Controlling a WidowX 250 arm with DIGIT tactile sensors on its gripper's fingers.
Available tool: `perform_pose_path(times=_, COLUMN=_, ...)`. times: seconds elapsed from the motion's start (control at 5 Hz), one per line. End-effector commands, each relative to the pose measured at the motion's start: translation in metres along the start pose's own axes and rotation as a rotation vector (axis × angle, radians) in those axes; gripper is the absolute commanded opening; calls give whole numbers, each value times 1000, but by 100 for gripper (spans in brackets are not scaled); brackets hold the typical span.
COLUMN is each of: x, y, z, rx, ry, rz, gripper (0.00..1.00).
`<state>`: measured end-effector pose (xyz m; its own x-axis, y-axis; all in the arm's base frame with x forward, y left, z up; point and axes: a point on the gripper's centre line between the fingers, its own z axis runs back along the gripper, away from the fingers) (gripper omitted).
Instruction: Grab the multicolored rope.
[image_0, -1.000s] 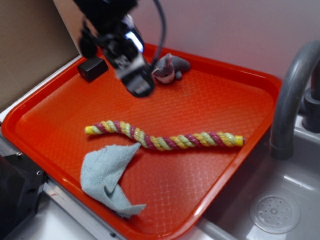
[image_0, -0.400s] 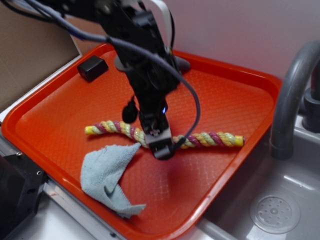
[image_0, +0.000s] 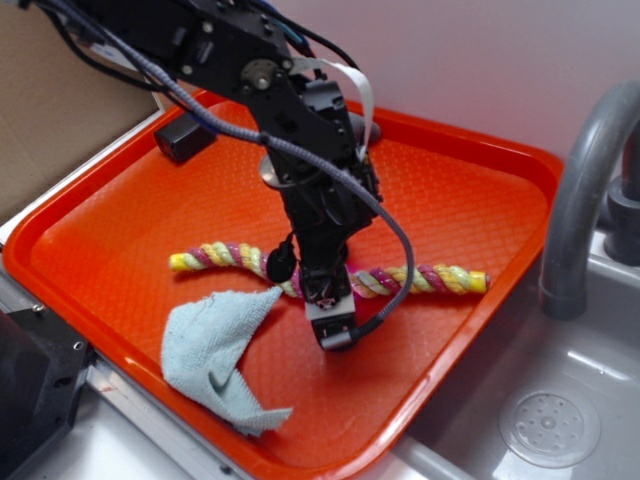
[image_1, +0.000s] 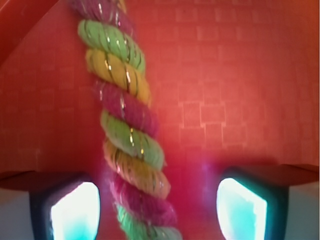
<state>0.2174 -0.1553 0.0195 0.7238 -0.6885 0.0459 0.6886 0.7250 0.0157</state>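
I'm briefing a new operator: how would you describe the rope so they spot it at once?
Find the orange tray beside the sink. Across its middle lies the rope, long and wavy, passing under the claw. Its twisted yellow, pink and green strands set it apart from the plain blue cloth just in front.

**Legible markings: none found**

I can read no text, label, brand, number or sign in either view. Surfaces I checked:

- orange tray (image_0: 470, 190): embossed grid texture only, no lettering.
- multicolored rope (image_0: 440, 277): coloured strands with glinting thread, nothing printed.
- black arm housing (image_0: 300, 120), upper centre of the exterior view: no decal that I can make out; motion blur hides fine detail.
- small black box (image_0: 184, 137), upper left of the frame: faces plain.
- pale blue cloth (image_0: 215, 355): no tag visible.
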Motion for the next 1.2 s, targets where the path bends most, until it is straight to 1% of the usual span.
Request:
perform_pose_path(times=0.0, x=-6, y=-12, z=-6, rx=3, ry=3, rz=-33, gripper=0)
perform_pose_path(times=0.2, x=-7, y=-11, z=-6, rx=7, ry=4, rz=-27, gripper=0)
perform_pose_path(times=0.4, x=-8, y=-6, z=0, rx=28, ry=1, rz=-12, gripper=0)
perform_pose_path(times=0.6, x=-7, y=1, z=16, rx=33, ry=-24, rz=20, gripper=0)
perform_pose_path(times=0.8, x=-10, y=22, z=55, rx=86, ry=-60, rz=125, gripper=0)
perform_pose_path(times=1.0, x=-16, y=51, z=102, rx=144, ry=-55, rz=295, gripper=0)
